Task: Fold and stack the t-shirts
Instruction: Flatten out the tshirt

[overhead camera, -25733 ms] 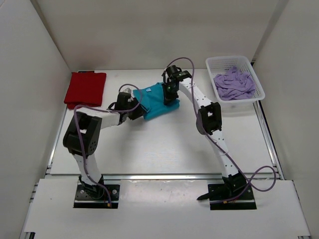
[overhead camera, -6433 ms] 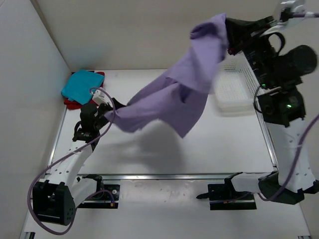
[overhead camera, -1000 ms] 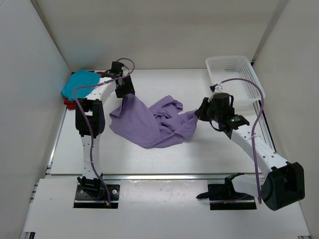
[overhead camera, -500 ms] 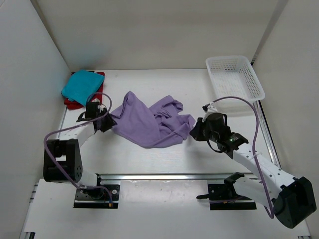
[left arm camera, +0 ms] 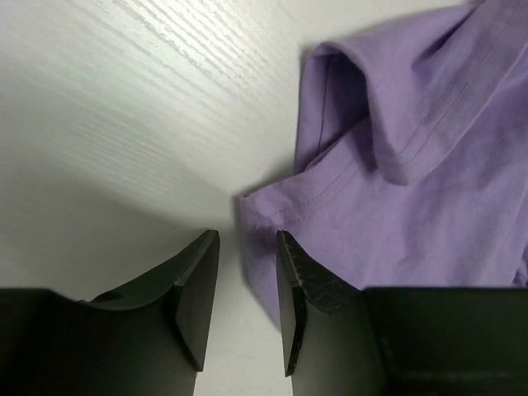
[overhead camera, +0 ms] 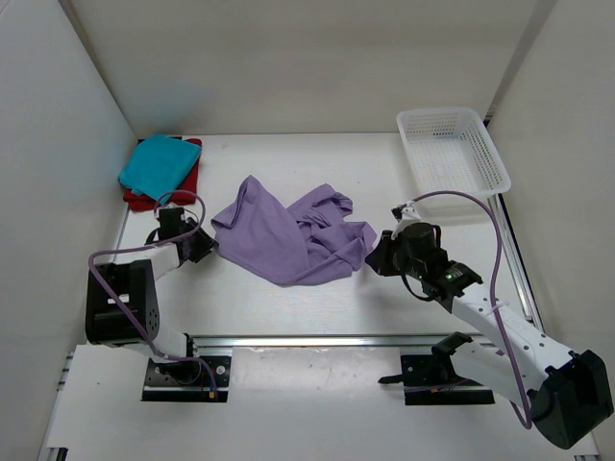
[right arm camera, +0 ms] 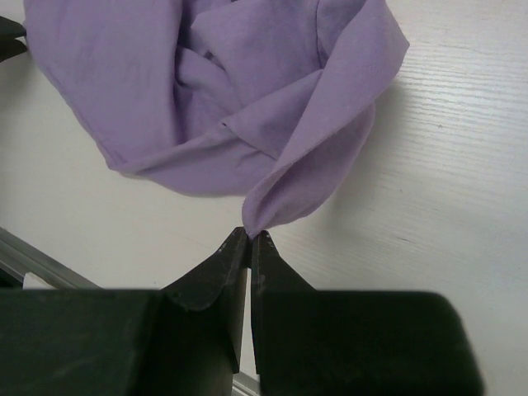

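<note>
Left gripper (left arm camera: 247,252) stood partly open low over the table (overhead camera: 327,303). Its two dark fingers were apart, with a hem corner of the lavender t-shirt (overhead camera: 283,235) lying in the gap. One finger overlapped the cloth, bare table showed beside the other, and no squeeze on the fabric could be seen. From above, that gripper's tips were too small and dark to read. Right gripper (right arm camera: 250,239) was closed tight, pinching the pointed end of a fold on the shirt's near right side. The shirt lay crumpled mid-table between the two grippers, so bunched that neck and sleeves could not be told apart, and the left wrist view cut it off at the right edge. At the far left corner the red t-shirt (overhead camera: 144,200) was mostly hidden under the folded teal t-shirt (overhead camera: 157,161), with only its right and near edges showing. The white basket (overhead camera: 450,112) sat at the far right, well apart from the cloth.
</note>
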`<state>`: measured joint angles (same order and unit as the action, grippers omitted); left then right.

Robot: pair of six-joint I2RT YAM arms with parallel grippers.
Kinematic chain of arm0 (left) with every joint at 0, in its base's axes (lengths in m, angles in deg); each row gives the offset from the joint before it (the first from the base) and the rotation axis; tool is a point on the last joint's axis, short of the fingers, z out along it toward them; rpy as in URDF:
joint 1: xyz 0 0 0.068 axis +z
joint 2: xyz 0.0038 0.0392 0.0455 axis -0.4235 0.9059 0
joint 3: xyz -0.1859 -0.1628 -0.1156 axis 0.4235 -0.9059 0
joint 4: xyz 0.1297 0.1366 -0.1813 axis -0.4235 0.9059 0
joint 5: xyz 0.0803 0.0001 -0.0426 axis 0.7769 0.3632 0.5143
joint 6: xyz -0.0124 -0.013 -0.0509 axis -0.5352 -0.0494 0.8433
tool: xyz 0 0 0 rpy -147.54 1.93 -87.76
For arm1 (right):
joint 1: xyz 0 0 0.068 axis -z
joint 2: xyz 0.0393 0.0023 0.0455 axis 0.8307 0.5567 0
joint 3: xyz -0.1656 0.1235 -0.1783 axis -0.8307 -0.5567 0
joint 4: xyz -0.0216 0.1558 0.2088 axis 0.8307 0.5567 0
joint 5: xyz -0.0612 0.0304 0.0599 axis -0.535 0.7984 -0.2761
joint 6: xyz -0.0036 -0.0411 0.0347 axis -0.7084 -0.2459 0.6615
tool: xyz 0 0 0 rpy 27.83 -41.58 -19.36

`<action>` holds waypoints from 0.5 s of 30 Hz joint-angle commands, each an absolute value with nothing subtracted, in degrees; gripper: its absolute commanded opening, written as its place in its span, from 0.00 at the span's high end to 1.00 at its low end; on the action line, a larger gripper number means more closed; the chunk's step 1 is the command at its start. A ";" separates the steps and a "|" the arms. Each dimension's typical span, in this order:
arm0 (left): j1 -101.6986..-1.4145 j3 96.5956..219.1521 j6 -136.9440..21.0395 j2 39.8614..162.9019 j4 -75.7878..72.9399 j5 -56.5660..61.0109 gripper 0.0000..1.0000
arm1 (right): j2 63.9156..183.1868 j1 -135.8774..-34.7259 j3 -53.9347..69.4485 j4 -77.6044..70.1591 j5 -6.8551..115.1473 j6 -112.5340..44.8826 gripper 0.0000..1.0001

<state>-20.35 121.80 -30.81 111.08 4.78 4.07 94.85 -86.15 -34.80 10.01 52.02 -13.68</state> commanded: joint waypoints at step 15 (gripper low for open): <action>-23.99 126.56 -31.12 115.10 2.16 8.72 0.93 | 93.80 -85.53 -35.01 7.81 52.75 -13.48 1.00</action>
